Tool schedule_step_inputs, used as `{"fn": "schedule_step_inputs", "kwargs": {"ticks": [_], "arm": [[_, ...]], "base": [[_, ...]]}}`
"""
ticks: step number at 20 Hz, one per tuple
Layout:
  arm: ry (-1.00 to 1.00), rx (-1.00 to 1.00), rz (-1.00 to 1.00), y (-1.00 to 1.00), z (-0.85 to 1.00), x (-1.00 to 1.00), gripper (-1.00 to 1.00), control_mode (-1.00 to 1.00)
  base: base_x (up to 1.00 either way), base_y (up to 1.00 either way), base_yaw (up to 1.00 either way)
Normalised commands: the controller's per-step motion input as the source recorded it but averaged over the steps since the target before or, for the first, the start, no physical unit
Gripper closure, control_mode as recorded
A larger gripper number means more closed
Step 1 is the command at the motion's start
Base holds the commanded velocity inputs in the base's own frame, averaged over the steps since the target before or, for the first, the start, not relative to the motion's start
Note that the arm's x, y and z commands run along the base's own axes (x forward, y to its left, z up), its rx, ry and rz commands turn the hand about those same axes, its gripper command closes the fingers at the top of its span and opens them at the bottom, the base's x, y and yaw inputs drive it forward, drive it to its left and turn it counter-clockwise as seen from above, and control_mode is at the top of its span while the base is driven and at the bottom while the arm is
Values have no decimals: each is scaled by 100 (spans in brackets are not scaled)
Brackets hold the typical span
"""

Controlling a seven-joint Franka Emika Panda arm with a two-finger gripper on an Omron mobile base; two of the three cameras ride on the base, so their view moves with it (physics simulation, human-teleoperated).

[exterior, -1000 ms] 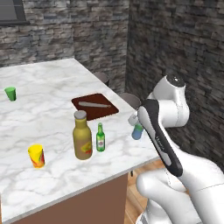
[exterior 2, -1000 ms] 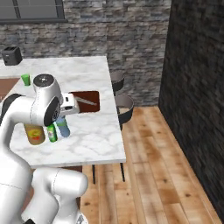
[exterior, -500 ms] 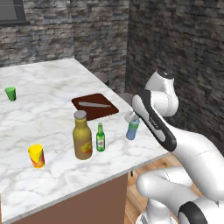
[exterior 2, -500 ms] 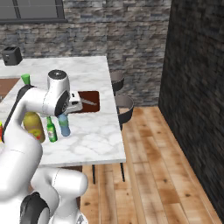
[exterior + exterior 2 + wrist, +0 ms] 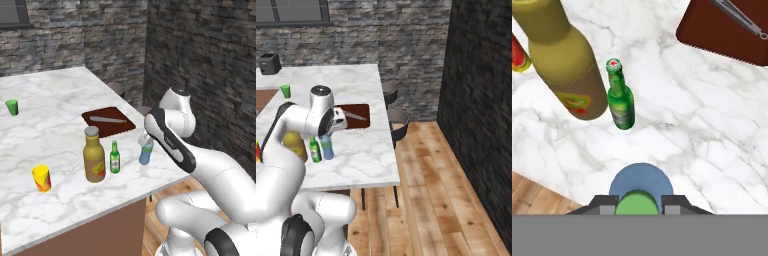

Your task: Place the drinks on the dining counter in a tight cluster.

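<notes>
My gripper (image 5: 145, 140) (image 5: 326, 134) (image 5: 639, 204) is shut on the small pale-blue bottle (image 5: 145, 154) (image 5: 327, 149) (image 5: 641, 183), gripping its neck from above near the right front of the dining counter (image 5: 50, 120) (image 5: 368, 160) (image 5: 687, 115). The bottle hangs upright at the marble; whether it touches I cannot tell. Just left of it stands the slim green bottle (image 5: 115, 159) (image 5: 315, 150) (image 5: 620, 102), and beyond that the big mustard-amber bottle (image 5: 94, 161) (image 5: 295, 143) (image 5: 567, 60), partly behind my arm in the right base view.
A dark brown cutting board (image 5: 108, 120) (image 5: 357, 114) (image 5: 727, 30) with a knife lies behind the bottles. A yellow-red cup (image 5: 41, 178) stands front left, a green cup (image 5: 12, 106) (image 5: 285, 90) far back. Stools (image 5: 397, 123) stand off the counter's right edge.
My arm has shifted the pale-blue bottle slightly left over the counter to a spot close beside the green bottle. The other bottles have not moved.
</notes>
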Motion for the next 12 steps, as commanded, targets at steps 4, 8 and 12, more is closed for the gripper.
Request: {"fn": "schedule_step_inputs", "kwargs": {"ticks": [4,8,12], "arm": [[-1,0,0,0,-24,40,100,-100],[7,-2,2,0,-5,54,100,-100],[5,-3,4,0,0,47,100,-100]], "base": [[0,0,0],[0,0,0],[0,0,0]]}}
